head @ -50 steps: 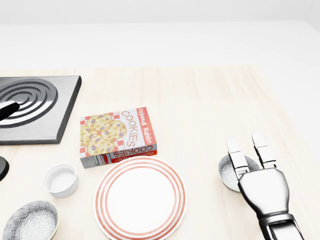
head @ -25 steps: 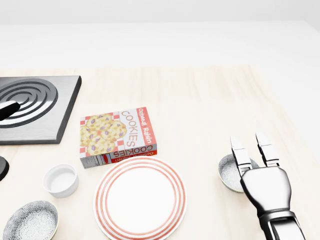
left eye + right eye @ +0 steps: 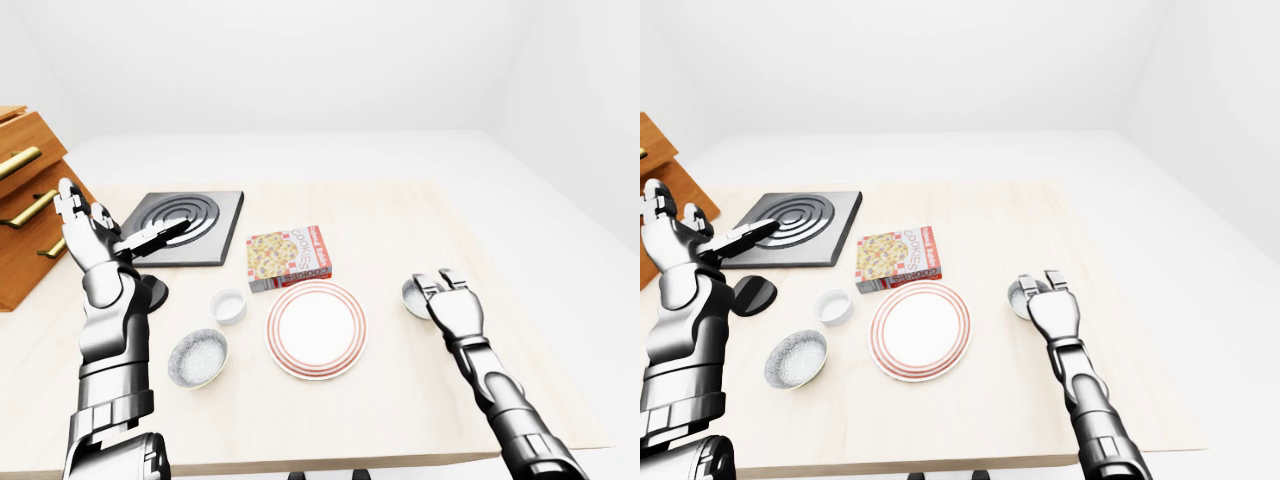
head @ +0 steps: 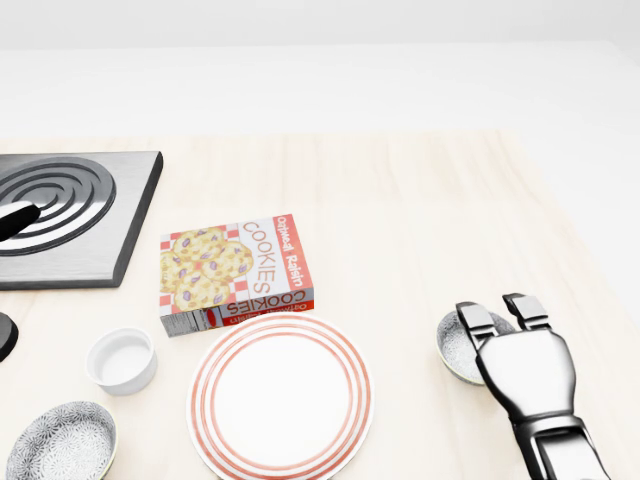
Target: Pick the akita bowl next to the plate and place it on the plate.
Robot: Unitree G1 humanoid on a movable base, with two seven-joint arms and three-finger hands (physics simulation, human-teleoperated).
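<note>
Speckled round bowl (image 4: pixel 456 345) beside ringed plate (image 4: pixel 281 396)

A pale wooden worktop (image 3: pixel 390 390) with faint grain fills the middle of both eye views, its edges running off toward the bottom of the picture. Around it lies a plain white floor (image 3: pixel 560 230), smooth and unmarked. Bare white walls (image 3: pixel 300 70) rise behind, meeting in a soft corner near the upper right of the left-eye view. At the far left stands an orange-brown wooden cabinet (image 3: pixel 25 215) with drawers bearing brass-coloured bar handles (image 3: pixel 30 208); only its right part shows. The light is even and diffuse, casting only weak, soft shadows on the worktop.
</note>
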